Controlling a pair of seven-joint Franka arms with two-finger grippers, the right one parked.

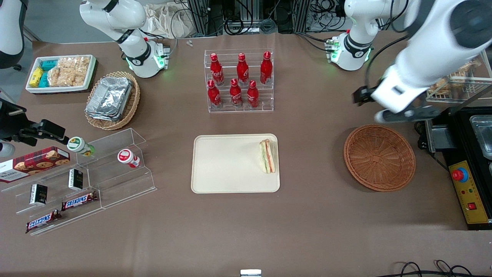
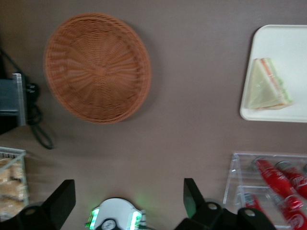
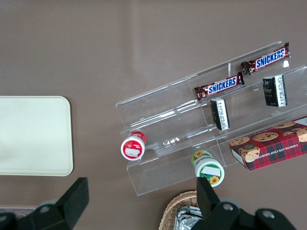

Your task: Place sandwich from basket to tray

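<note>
The tray (image 1: 235, 163) sits in the middle of the bench (image 1: 246, 231), and the sandwich (image 1: 267, 156) already lies on it, right by the tray's edge that faces the basket. The basket (image 1: 379, 157) is empty and sits well apart from the tray, toward the working arm's end of the bench. The hand (image 2: 129, 199) is up in the air, above the bench a little farther from the front camera than the basket, with its fingers spread wide and nothing in them. The job looks done, so not much can go wrong now. Still, the sandwich is so close to the rim that a bump to the tray could tip it off. If the arm swings low on its way home, it could knock the basket or the rack of red bottles (image 1: 239, 80).
</note>
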